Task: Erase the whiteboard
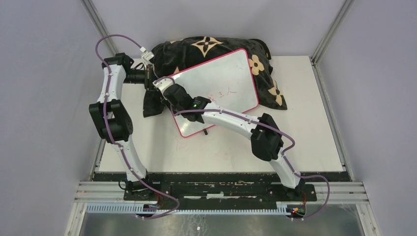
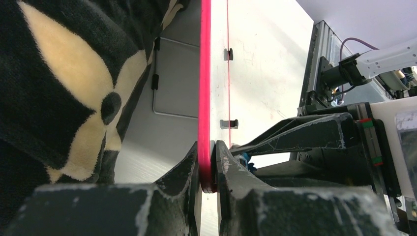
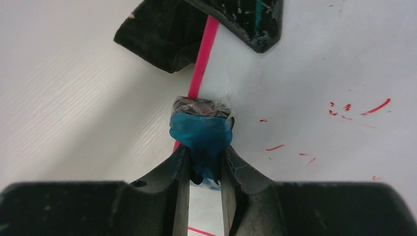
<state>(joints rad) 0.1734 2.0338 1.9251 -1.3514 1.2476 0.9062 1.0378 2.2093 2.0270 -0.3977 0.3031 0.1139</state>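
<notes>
The whiteboard (image 1: 223, 81), white with a pink-red frame, leans tilted on a black floral cushion (image 1: 206, 46). Faint red writing (image 1: 220, 94) marks its lower middle. My left gripper (image 1: 153, 80) is shut on the board's left frame edge (image 2: 204, 98), clamping it between both fingers. My right gripper (image 1: 167, 91) is shut on a small blue eraser (image 3: 201, 135), held against the board near its left edge, beside the left gripper's fingers (image 3: 162, 39). Red marks (image 3: 344, 110) show to the eraser's right.
The cushion (image 2: 59, 98) lies behind and under the board at the table's far side. The white table (image 1: 162, 152) is walled by grey panels left and right. A metal rail (image 1: 221, 189) runs along the near edge by the arm bases.
</notes>
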